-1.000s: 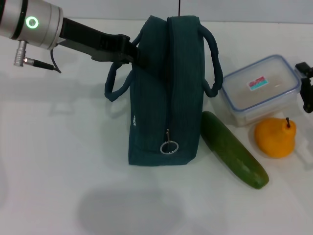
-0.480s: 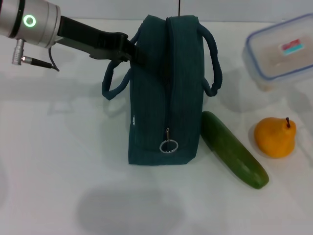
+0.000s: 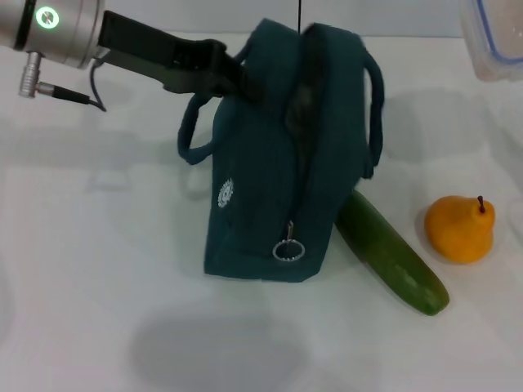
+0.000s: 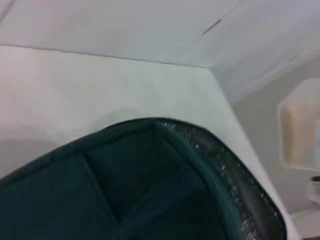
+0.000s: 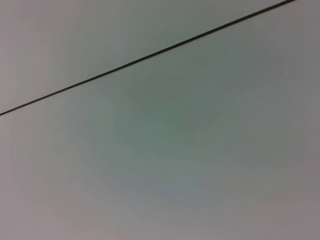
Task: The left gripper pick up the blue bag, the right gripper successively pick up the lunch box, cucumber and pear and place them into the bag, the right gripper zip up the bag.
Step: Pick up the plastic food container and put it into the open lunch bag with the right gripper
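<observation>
Bag, dark blue-green, stands on the white table at the middle of your head view, tilted so that its top leans toward the robot's right and its zip seam gapes along the upper part. You can see the ring-shaped zip pull hanging low on the near end. The left end effector reaches in from the upper left and meets the bag at its top edge by the left handle; its fingers appear closed on the fabric there, though the contact itself is partly hidden.

The lunch box shows only as a corner at the upper right edge of the head view, lifted clear of the table; the right end effector itself is out of sight, so you cannot tell how it holds the box. The right wrist view shows nothing but a pale plain surface crossed by a dark line.

The cucumber lies on the table with one end touching the bag's lower right side. The pear sits near it, apart from the bag.

Judged from this, the step in hand is carrying the lunch box to the bag. Your next move calls for a wider mouth: the box must come over the opening and go down squarely.
</observation>
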`<state>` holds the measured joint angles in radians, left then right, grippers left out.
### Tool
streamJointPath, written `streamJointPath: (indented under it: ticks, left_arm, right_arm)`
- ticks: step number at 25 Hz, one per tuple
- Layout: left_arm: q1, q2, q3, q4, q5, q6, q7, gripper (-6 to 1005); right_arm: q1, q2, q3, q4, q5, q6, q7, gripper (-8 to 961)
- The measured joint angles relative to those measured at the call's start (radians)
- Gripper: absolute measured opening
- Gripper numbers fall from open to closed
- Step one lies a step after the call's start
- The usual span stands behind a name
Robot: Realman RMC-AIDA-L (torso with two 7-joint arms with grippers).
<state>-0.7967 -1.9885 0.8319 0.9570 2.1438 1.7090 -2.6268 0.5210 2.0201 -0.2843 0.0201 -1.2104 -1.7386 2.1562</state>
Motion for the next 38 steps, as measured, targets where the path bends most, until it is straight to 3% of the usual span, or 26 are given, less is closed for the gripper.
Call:
streamJointPath:
  ticks: [10, 16, 30, 38]
  left_arm:
    - [0.004, -0.019, 0.0, -0.005, -0.068, 0.01, -0.021, 80]
    - [0.006, -0.022, -0.003, -0.006, -0.074, 0.002, -0.019, 80]
    - [0.001, -0.022, -0.004, -0.015, -0.101, -0.004, -0.019, 80]
    - [-0.006, -0.021, -0.003, -0.015, -0.11, -0.031, -0.015, 80]
  right_arm:
    - [0.147, 0.008, -0.013, 0.035, -0.016, 0.009, -0.01, 96]
    - [0.202, 0.008, -0.016, 0.06, -0.124, 0.105, -0.026, 96]
    - [0.225, 0.008, -0.026, 0.07, -0.256, 0.262, -0.12, 97]
    - [0.232, 0.008, -0.028, 0.101, -0.363, 0.277, -0.144, 97]
